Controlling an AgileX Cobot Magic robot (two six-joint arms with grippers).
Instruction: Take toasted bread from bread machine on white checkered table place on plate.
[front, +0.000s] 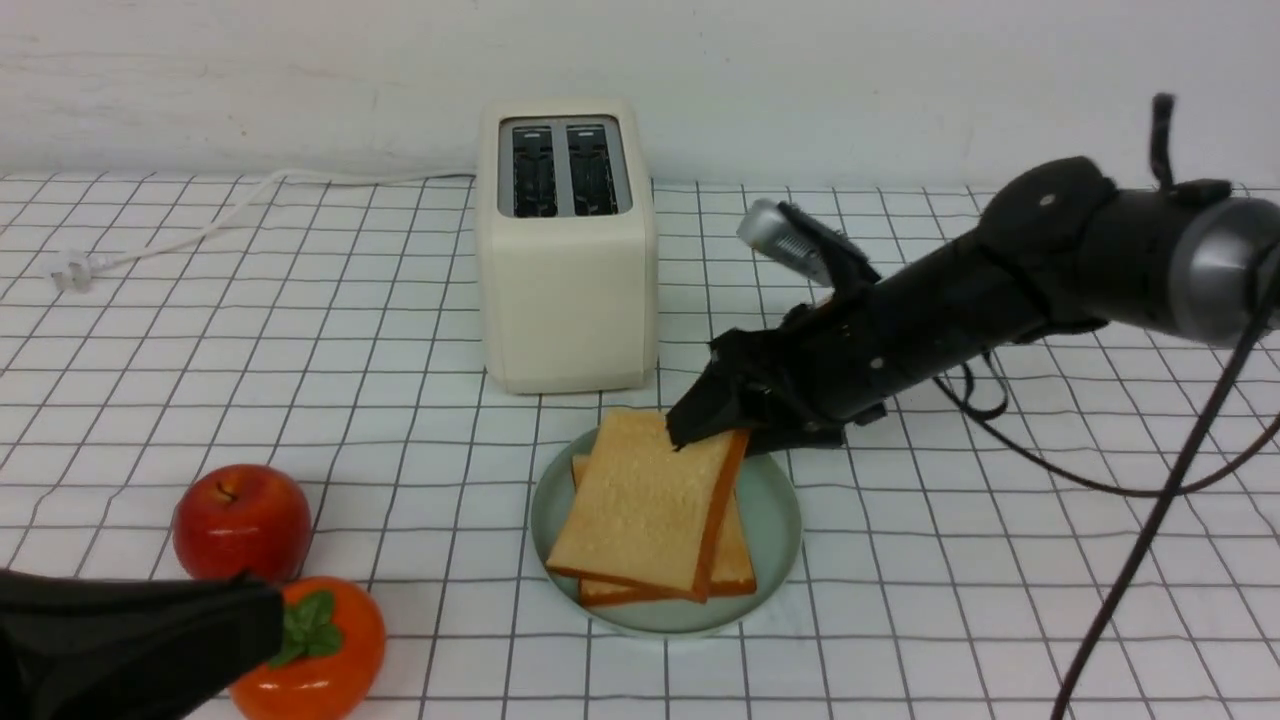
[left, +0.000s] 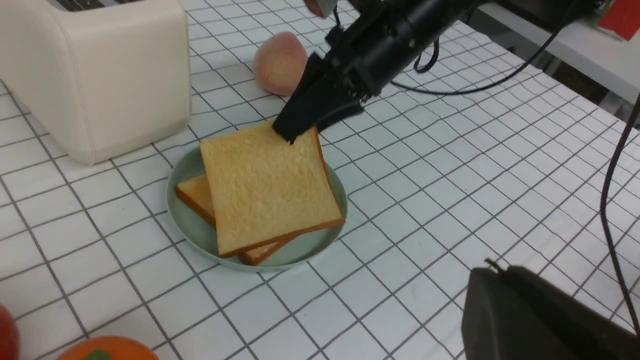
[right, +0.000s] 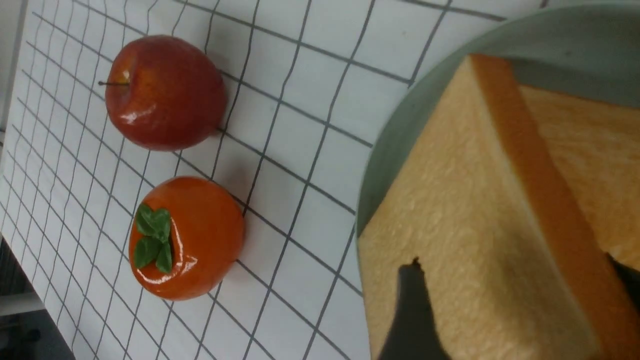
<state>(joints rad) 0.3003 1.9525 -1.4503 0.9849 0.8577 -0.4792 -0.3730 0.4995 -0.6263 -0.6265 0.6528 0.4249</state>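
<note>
front view, with details from the wrist views. the bread machine (front: 567, 300) stands upright on the white checkered table (front: 1000, 560), slots facing up. its white cord (front: 250, 205) trails toward 9 o'clock to a plug (front: 75, 272) lying on the cloth. the plate (front: 775, 510) sits at 6 o'clock of the bread machine, near it but not touching. both pieces of toasted bread lie stacked on the plate. the lower slice (front: 738, 570) lies flat, and the upper slice (front: 640, 505) rests askew across it, its 1 o'clock corner between the fingers of the right gripper (front: 712, 428). the right arm reaches in from 3 o'clock; its jaws stand wide, one finger over the slice's face and one beyond its crust edge, straddling the corner rather than pinching it. the left gripper (front: 262, 618) shows as a dark block at 8 o'clock of the plate, well apart from it, jaws closed. a red apple (front: 242, 520) lies at 9 o'clock of the plate, with an orange fruit (front: 330, 650) bearing green leaves just beside it at 5 o'clock. a peach (left: 279, 62), seen only in the left wrist view, lies on the cloth between the bread machine and the right arm.
</note>
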